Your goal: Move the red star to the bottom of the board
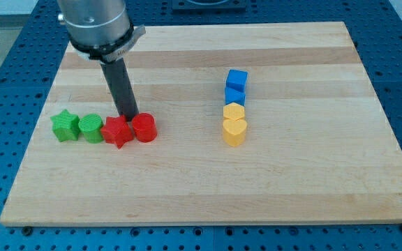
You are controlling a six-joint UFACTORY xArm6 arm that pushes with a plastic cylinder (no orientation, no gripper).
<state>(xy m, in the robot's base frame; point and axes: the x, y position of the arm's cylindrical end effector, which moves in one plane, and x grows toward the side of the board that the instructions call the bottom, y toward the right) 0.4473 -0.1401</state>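
The red star (117,131) lies on the wooden board (208,188) at the view's left, in a row of blocks. A red cylinder (144,128) touches it on the right and a green cylinder (91,128) on the left. A green star (64,125) ends the row at the left. My tip (127,116) is just above the row, at the gap between the red star and the red cylinder, touching or nearly touching both.
Right of centre stands a column of blocks: a blue cube and a blue triangular block above two yellow blocks (234,111) (234,130). The arm's grey body (96,24) hangs over the board's top left corner.
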